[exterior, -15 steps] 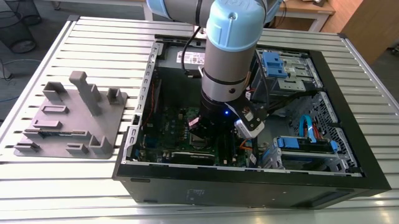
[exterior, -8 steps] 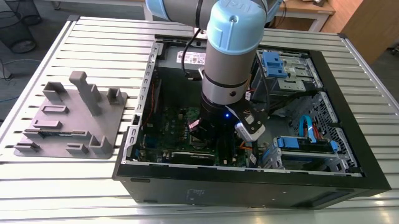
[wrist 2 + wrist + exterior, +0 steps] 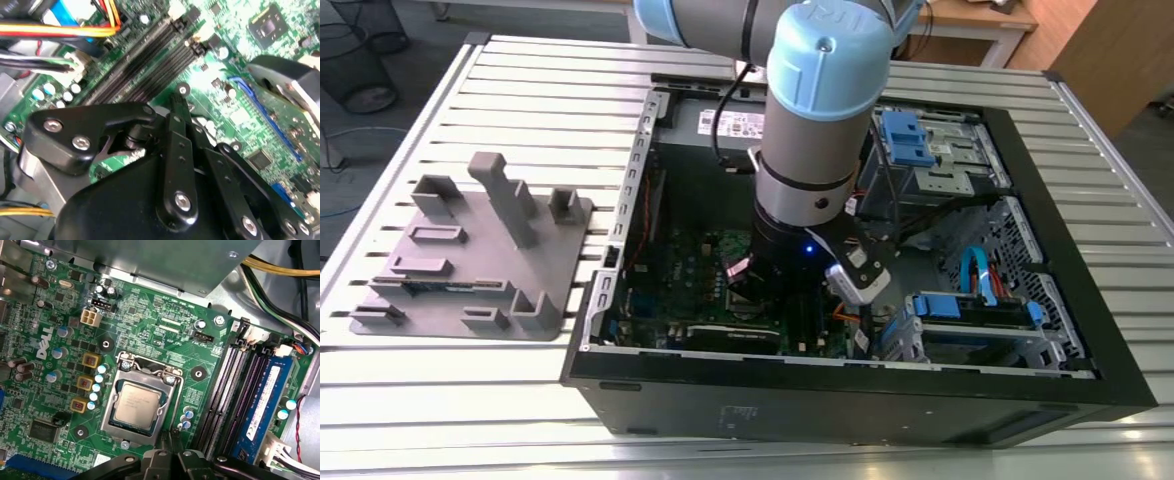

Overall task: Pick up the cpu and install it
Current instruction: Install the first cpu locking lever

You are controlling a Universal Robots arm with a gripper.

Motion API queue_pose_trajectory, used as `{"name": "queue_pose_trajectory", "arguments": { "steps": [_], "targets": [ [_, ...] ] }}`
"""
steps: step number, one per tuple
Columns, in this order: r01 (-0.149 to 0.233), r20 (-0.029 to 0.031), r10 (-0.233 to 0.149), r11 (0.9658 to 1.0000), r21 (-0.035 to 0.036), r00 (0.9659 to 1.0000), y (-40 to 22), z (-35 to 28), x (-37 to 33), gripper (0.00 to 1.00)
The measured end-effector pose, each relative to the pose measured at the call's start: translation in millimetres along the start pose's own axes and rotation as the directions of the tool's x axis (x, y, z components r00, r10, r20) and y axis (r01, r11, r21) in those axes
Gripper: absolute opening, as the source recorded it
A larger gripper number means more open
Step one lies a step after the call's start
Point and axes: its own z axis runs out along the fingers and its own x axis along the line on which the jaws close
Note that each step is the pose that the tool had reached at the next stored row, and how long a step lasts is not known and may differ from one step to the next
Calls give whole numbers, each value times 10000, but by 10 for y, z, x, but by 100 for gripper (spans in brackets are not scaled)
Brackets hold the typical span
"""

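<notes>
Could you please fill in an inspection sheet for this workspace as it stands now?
Surface: slatted metal table, carrying an open PC case.
Job's things: cpu lies in the socket on the green board.
Clutter: grey plastic holder on the table at the exterior view's left.
Grippers: gripper hangs inside the case over the board, holding nothing.
Cables: yellow, black and red wires; blue cable.
Surroundings: wire bin, wooden furniture.

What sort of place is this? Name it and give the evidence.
Probably a robotics lab or test bench for computer assembly: an open computer case lies on a slatted metal table, a grey plastic holder beside it, the cpu in the motherboard socket.
</notes>
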Motion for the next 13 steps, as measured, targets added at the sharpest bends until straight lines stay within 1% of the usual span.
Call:
{"name": "queue_pose_trajectory", "arguments": {
  "steps": [5, 7, 8, 13],
  "targets": [
    [2, -3, -2, 10000, 4, 10000, -1, -2, -4, 11],
    [2, -1, -2, 10000, 1, 10000, -2, -15, -4, 11],
    [2, 5, -2, 10000, -7, 10000, -2, -33, -5, 11],
    [2, -2, -2, 10000, 1, 10000, -18, -193, -3, 11]
  ]
}}
